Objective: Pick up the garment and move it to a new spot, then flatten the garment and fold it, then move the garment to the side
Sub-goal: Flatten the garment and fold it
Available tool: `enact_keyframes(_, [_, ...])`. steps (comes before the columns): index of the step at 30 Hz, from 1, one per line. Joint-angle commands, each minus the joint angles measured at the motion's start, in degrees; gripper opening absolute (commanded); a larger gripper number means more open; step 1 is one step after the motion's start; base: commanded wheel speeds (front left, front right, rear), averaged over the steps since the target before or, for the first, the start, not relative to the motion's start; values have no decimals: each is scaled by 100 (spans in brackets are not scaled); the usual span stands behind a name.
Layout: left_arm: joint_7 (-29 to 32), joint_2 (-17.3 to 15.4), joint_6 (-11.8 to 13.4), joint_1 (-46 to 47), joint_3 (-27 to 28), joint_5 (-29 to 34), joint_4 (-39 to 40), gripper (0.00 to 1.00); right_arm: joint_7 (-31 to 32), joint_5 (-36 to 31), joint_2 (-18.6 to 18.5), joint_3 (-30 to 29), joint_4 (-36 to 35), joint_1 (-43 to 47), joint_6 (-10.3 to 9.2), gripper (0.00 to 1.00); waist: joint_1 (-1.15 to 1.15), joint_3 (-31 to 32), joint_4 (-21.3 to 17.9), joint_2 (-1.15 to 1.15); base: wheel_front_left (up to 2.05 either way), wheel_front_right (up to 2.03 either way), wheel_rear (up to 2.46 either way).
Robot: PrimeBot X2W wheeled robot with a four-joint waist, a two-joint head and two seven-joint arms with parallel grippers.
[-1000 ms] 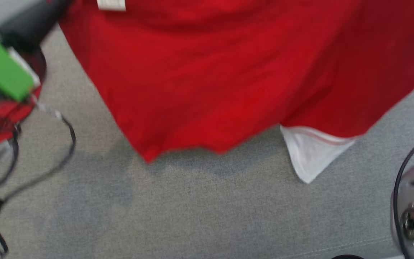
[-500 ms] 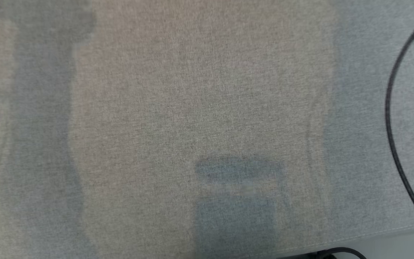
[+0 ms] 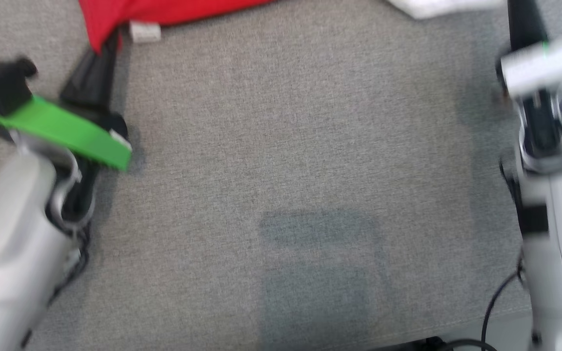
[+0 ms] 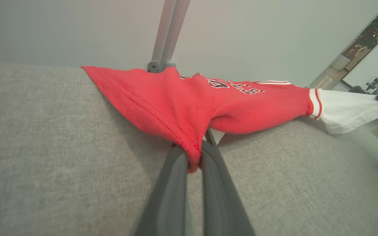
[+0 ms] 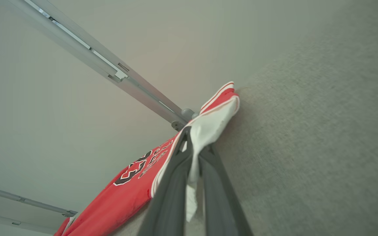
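Closest to the robot's body, two pale forearms frame the head view, the left one carrying a green part (image 3: pixel 61 129) at its wrist and a dark cable (image 3: pixel 498 292) looping beside the right one. Between them stretches the grey fabric-covered surface (image 3: pixel 291 146), bare in its middle with a soft shadow on it.

Farther out on the left, the left gripper (image 3: pixel 108 46) has its dark fingers clamped on a red hem corner of the garment (image 3: pixel 164 9); the left wrist view shows the cloth bunched and pinched between the two fingers (image 4: pixel 176 170). A small white tag (image 3: pixel 145 31) lies just beside that corner.

On the right, the right gripper (image 3: pixel 520 14) is clenched on the garment's white sleeve (image 5: pixel 208 127), the cloth hanging down between its fingers.

Beyond both grippers, the red garment lies across the far part of the surface, stretched from one grip to the other, dark lettering with white outline showing on its upper face. Behind it stand a metal pole (image 4: pixel 167 29) and a plain pale wall.
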State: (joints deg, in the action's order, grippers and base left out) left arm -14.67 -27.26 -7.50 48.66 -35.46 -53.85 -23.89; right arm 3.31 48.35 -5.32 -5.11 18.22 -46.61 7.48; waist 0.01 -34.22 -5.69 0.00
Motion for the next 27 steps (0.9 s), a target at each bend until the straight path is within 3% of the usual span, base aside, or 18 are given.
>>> enact_keyframes(1, [-41,-57,5,-251,-17,-144,124,0,105,116,-117,-121,-302,490,2,0,-1,555,141,0,0,0,0])
enact_keyframes(5, [-54,-171,5,-1218,-101,-193,545,0,497,541,-51,-410,-1502,2269,2,0,-1,916,236,0,0,0,0])
enact_keyframes(8, [-54,-72,5,-1932,215,-191,793,0,735,747,15,-607,-2117,3229,1,0,-1,1198,253,0,0,0,0])
enact_keyframes(13, [-53,-1,161,-3303,530,2,1105,0,1070,1060,25,-978,-2778,4589,1,0,-1,1562,298,0,0,0,0])
enact_keyframes(17, [-54,184,253,-4419,599,-363,1499,0,1204,1352,30,-1370,-3013,5657,-4,0,-1,1680,363,0,0,0,0])
enact_keyframes(22, [91,191,418,-4982,468,-556,2003,0,1258,1748,105,-1565,-3228,6351,-2,0,-1,1665,468,0,0,0,0])
enact_keyframes(27, [600,23,768,-4794,383,-507,2477,0,1380,1729,115,-1409,-3424,6044,2,0,-1,1749,397,0,0,0,0])
